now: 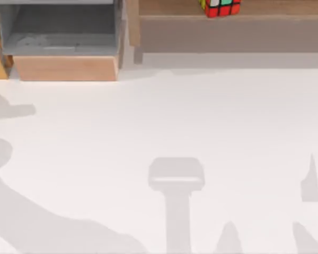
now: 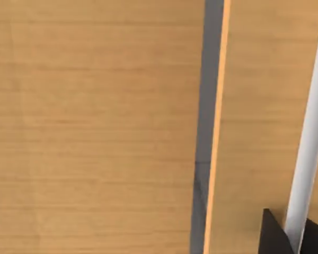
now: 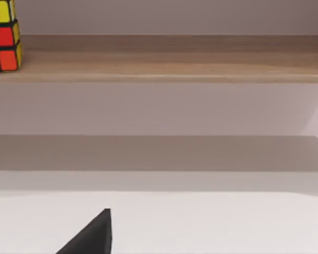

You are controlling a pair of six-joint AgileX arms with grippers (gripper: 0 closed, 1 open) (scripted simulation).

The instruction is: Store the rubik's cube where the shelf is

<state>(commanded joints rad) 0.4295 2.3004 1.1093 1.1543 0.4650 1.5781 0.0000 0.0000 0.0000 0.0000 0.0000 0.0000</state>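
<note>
The cube (image 1: 220, 7) sits on the shelf (image 1: 275, 8), upright, at the top edge of the top view and right of centre. In my right wrist view the cube (image 3: 3, 36) rests flat on the board (image 3: 175, 61), near the front edge, with nothing touching it. I judge the storing step complete.

Handling, as a judgement: the cube is light, rigid and hard-faced, with smooth coloured tiles that may slip under a light pinch. The layers can twist, so any further hold belongs on two opposite flat faces, centred, never on corners. It is not fragile.

Markings: no brand, label or writing is readable on the cube, shelf or drawer box (image 1: 63, 47) to the left of the shelf.

Tool state: a dark tip of my right tool shows low in the right wrist view, over the white counter (image 1: 159, 132); I cannot tell whether it is apart or together. My left tool likewise shows a dark tip against wood panels; its state cannot be told.
</note>
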